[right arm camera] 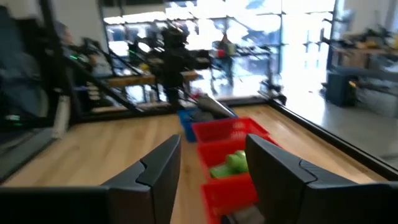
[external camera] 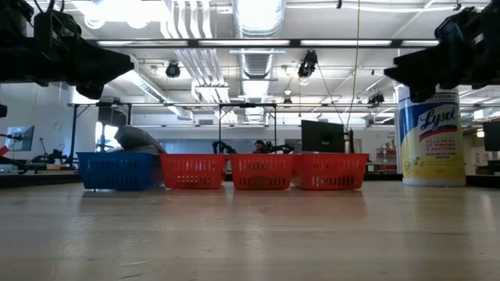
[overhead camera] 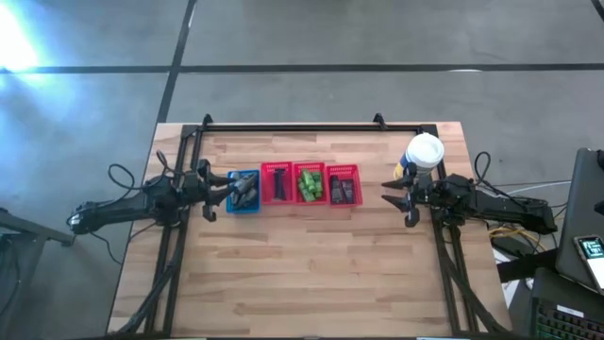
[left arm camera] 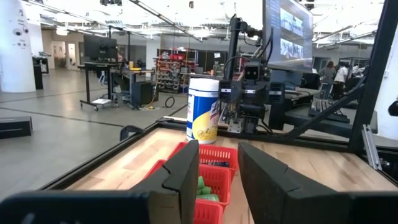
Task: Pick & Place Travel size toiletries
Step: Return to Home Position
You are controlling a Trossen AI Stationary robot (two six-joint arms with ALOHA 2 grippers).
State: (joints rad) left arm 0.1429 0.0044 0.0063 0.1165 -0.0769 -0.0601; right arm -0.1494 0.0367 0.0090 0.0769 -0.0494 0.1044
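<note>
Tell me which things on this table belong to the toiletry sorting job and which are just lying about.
Job: grey bottles in the blue basket; dark razors, green bottles and dark packets in the three red baskets, one kind each.
Lying about: the white tub by the right gripper, past the last red basket.

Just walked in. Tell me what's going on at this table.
Nothing is being handled right now. Both arms hang raised above the table, each empty: the left tool is open by the blue basket, and the right tool is open near the white tub. The toiletries sit sorted in a row: grey bottles in the blue basket, and dark sticks, green bottles and dark packets in the three red baskets.
</note>
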